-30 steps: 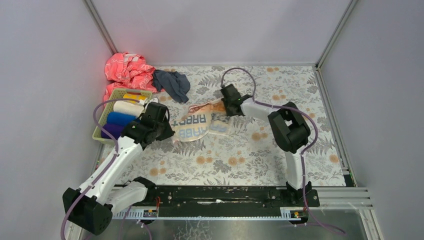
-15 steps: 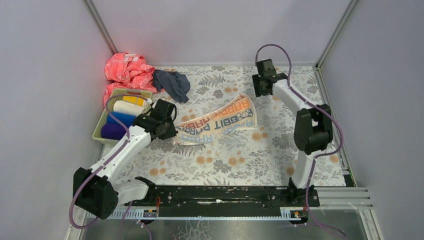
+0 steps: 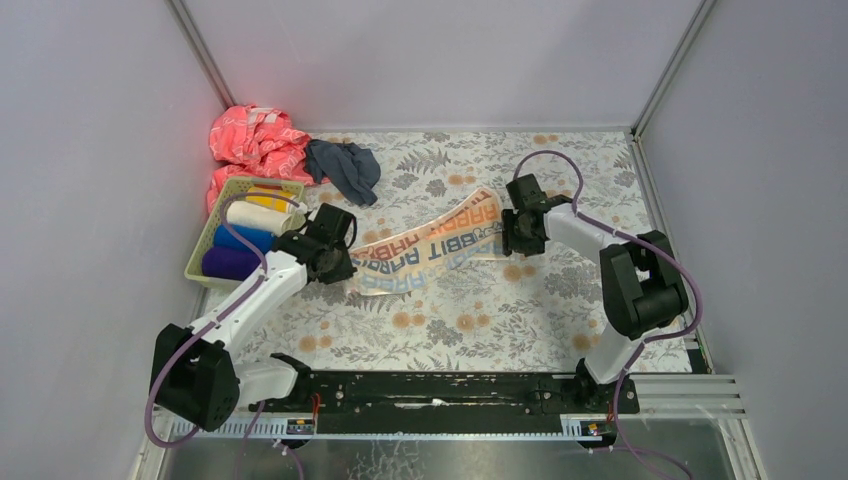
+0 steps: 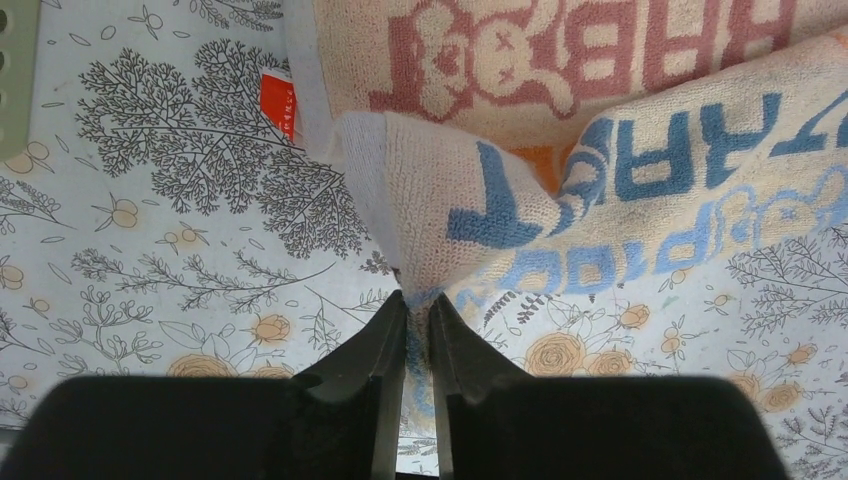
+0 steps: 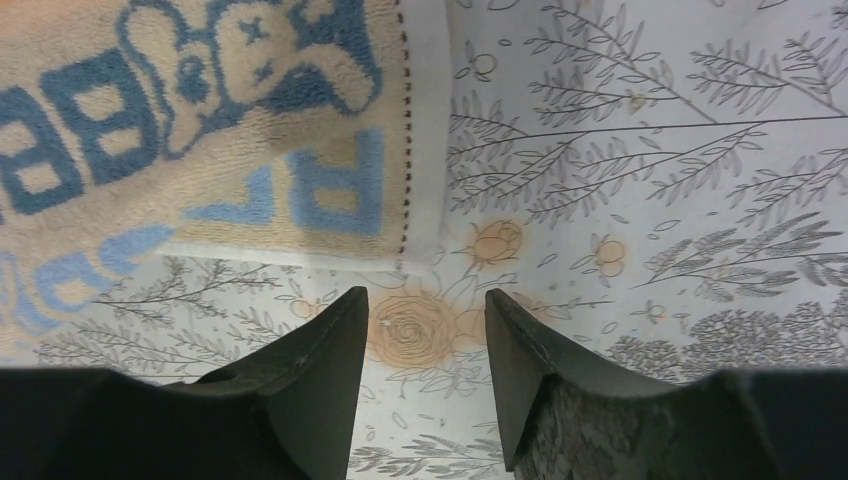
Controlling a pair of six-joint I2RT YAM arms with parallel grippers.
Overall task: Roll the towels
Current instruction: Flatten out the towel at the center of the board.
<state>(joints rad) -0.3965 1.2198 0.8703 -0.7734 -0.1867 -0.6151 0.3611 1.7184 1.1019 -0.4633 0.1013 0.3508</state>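
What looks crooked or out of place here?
The cream printed RABBIT towel lies slanted, its left corner bunched up where the left gripper pinches it. The open right gripper sits off its other end.

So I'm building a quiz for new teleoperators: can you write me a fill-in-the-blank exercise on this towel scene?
1. The left end effector is ___ on a corner of the RABBIT towel.
2. The right end effector is ___, holding nothing.
3. The rolled towels sit in a ___ basket.
4. The crumpled dark grey-blue towel lies beside a ___ cloth.
Missing words: shut; open; green; pink.
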